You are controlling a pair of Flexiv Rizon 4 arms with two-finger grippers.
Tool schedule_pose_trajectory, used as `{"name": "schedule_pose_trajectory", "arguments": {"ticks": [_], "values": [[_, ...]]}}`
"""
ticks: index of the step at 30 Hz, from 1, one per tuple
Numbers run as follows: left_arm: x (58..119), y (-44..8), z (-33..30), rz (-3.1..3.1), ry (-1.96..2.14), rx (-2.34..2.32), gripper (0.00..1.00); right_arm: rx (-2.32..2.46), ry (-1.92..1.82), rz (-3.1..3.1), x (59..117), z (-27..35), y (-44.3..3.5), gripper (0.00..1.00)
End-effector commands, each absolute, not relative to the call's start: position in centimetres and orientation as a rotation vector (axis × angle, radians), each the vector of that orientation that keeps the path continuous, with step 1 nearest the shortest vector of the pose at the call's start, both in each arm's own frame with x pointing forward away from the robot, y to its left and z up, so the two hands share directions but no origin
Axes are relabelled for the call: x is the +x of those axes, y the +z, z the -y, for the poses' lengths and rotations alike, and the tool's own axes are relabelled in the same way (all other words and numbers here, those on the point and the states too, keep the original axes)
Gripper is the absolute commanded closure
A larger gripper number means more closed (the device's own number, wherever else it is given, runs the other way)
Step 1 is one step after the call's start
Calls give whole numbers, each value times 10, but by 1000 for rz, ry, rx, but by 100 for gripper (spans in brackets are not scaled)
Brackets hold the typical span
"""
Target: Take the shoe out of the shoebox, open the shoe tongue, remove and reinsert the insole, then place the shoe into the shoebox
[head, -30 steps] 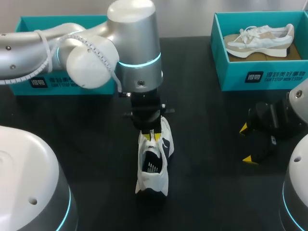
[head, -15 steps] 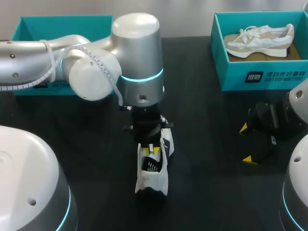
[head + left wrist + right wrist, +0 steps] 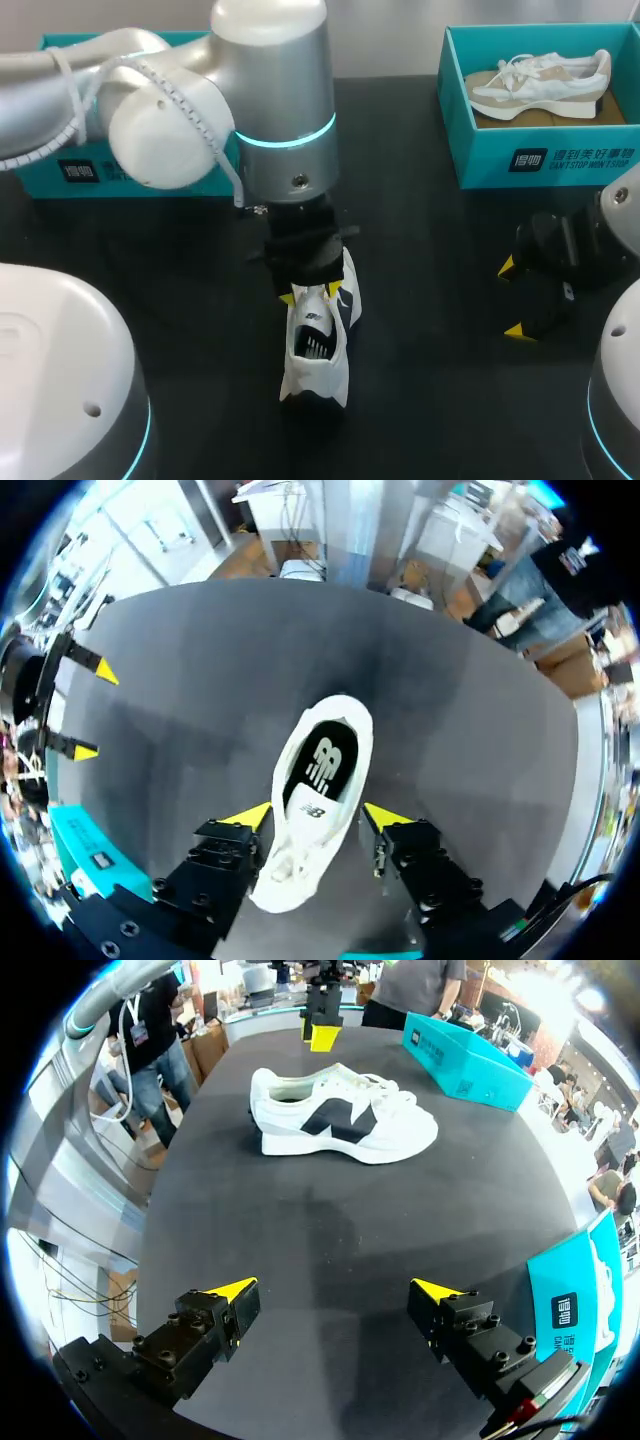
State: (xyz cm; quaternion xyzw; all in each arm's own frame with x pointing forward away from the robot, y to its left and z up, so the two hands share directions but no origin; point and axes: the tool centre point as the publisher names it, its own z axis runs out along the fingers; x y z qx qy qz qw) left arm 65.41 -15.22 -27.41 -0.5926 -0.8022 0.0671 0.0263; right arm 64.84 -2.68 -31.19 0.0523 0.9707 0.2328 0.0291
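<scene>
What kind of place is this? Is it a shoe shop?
Probably not a shop, more a robot practice table. A robot arm hangs over a white shoe on a black table, and a teal shoebox at the back holds another shoe.

Left arm [image 3: 270, 100] above shoe [image 3: 318, 350] (blocking overhead), open table [image 3: 430, 300] toward right tool [image 3: 512, 298]

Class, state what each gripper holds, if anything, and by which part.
Nothing is held. The left gripper hangs open just above the white sneaker, not gripping it; the right gripper is open, away from it.
</scene>
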Motion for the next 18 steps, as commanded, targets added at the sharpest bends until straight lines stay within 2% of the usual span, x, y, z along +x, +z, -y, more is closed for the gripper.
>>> {"name": "schedule_pose_trajectory", "arguments": {"ticks": [1,16,18], "values": [[638,-255,128,2625,208,-1646,0,162,715,-2992,647,27,-312,0],[638,-254,125,2639,236,-1594,0,162,715,-2992,647,27,-312,0],[620,-251,129,2739,46,-1429,0,162,715,-2992,647,27,-312,0]]}}
